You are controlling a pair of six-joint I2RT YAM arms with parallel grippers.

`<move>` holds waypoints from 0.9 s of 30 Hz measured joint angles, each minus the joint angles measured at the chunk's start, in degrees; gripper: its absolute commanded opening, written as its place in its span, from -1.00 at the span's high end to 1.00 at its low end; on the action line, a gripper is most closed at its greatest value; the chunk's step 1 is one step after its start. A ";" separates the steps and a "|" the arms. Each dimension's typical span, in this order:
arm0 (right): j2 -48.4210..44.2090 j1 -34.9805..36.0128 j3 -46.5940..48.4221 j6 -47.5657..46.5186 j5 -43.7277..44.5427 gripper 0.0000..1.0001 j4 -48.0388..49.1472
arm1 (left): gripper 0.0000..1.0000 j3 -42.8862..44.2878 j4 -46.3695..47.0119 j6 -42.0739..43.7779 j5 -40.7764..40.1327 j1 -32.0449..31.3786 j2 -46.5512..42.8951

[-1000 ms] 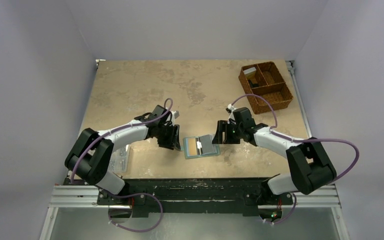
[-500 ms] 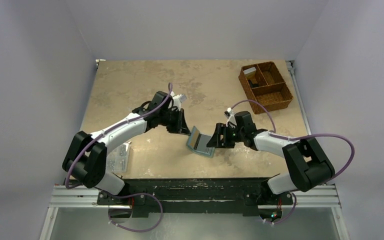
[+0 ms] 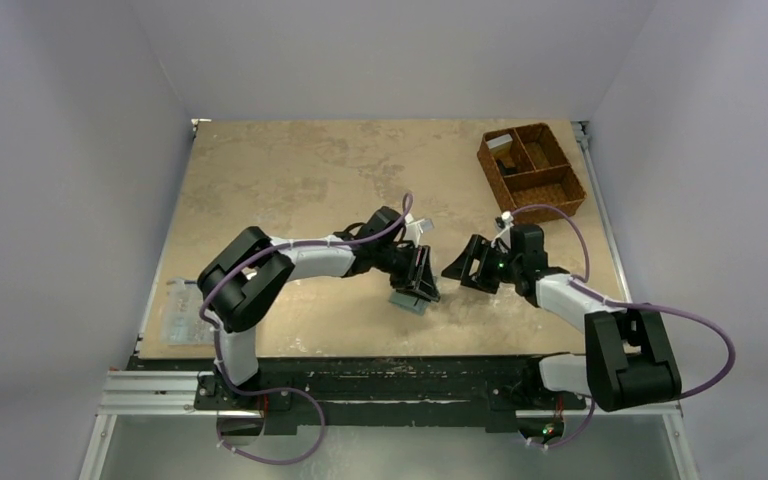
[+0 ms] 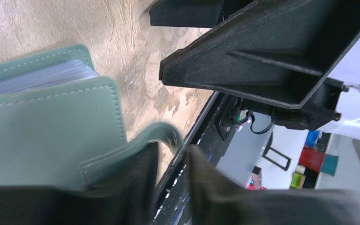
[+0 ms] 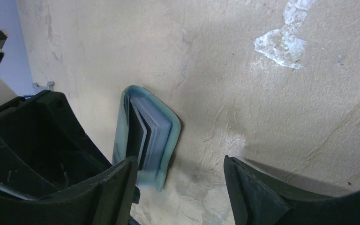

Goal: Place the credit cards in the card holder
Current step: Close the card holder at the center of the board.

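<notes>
The grey-green card holder (image 3: 407, 301) lies folded almost shut near the table's front middle. In the left wrist view its cover (image 4: 42, 136) fills the left side, with pale pocket leaves above it, and its snap strap (image 4: 164, 133) curls over my fingertips. My left gripper (image 3: 421, 282) presses on the cover; its jaws (image 4: 168, 152) stand partly open with nothing clearly between them. My right gripper (image 3: 471, 266) is open and empty just right of the holder. In the right wrist view (image 5: 180, 187) the holder (image 5: 168, 131) shows edge-on. No loose credit card shows, only leaf edges inside the holder.
A brown woven divided basket (image 3: 548, 196) stands at the back right. A clear plastic box of small parts (image 3: 185, 315) sits at the front left edge. The table's black front rail (image 4: 201, 136) is close in front of the holder.
The left arm swung right onto the card holder, which went from lying open to folded nearly shut. The right gripper stayed open and backed off a little to the right.
</notes>
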 measured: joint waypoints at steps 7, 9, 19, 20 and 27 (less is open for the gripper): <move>-0.17 -0.04 -0.26 -0.55 -1.97 -0.69 0.70 | -0.43 0.24 -2.84 2.38 0.66 1.11 -3.96; 0.66 -0.04 -0.33 -0.57 -3.19 -0.69 1.55 | -0.46 0.24 -5.07 3.91 0.74 2.95 -7.32; 8.09 0.04 -0.28 2.16 -10.60 -0.72 9.40 | 0.41 -1.73 -6.86 7.37 0.42 13.16 -14.01; 8.46 0.24 -0.35 2.80 -10.86 -0.72 10.10 | 0.50 -2.54 -6.34 7.23 0.55 12.94 -12.83; 10.88 1.18 -1.79 7.96 -12.28 -0.80 17.35 | 0.77 -7.04 -1.97 5.51 1.14 9.84 -4.13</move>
